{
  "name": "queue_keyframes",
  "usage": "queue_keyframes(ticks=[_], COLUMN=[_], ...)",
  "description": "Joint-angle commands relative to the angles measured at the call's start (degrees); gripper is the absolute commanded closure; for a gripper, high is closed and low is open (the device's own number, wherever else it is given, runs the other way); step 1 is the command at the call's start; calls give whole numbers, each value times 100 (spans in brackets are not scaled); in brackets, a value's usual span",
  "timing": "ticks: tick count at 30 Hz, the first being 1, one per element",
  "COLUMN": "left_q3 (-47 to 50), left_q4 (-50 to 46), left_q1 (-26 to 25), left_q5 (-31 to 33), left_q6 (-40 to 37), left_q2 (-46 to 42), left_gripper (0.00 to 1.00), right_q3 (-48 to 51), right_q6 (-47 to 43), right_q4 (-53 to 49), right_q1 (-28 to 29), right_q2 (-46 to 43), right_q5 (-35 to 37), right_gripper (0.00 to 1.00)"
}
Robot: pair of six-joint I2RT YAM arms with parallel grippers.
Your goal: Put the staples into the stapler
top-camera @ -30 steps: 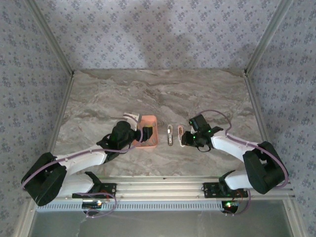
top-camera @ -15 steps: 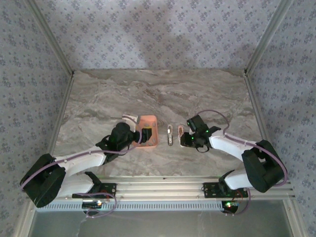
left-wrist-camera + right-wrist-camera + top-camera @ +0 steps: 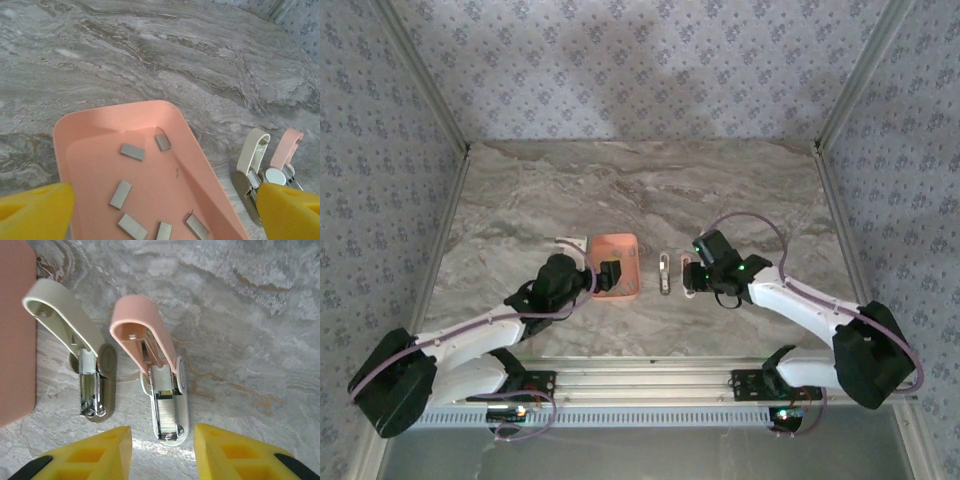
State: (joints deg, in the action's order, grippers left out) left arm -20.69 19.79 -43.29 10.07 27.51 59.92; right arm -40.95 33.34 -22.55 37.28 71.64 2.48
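Observation:
Several short grey staples (image 3: 132, 151) lie loose in the salmon-orange tray (image 3: 100, 112). My left gripper (image 3: 165, 215) hangs over the tray's near part, open wide, with nothing between its yellow fingers (image 3: 37, 210). Right of the tray lie two small staplers, both hinged open. One has a beige lid and an olive-brown base (image 3: 90, 365). The other has a pink lid and a white base (image 3: 160, 370), and a strip of staples (image 3: 168, 412) sits in its metal channel. My right gripper (image 3: 162, 450) is open just short of the pink stapler's near end, touching nothing.
In the top view the tray (image 3: 632, 270) and both staplers (image 3: 665, 272) sit mid-table between my two grippers (image 3: 608, 274) (image 3: 691, 275). Bare marble stretches beyond them to the patterned back wall. Metal rails border the table's sides.
My left gripper has opened wider above the tray. My right gripper has risen a little, and its jaws have parted slightly.

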Motion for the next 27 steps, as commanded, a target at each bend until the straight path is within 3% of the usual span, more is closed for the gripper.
queue_keyframes(ticks=[1,10,27], left_q3=[202,484,654], left_q4=[-349,-1346,-2326], left_q1=[0,439,1079], left_q5=[342,790,781], left_q6=[339,909,496], left_q2=[-436,-1567,-2847], left_gripper=[6,2,1], right_q3=[-330,-1243,-3531], right_q6=[-122,-340,-990], right_q4=[-337,-576,-1009], right_q1=[203,833,1717], right_q2=[-95,467,2657], right_q5=[443,745,728], right_gripper=[62,61,61])
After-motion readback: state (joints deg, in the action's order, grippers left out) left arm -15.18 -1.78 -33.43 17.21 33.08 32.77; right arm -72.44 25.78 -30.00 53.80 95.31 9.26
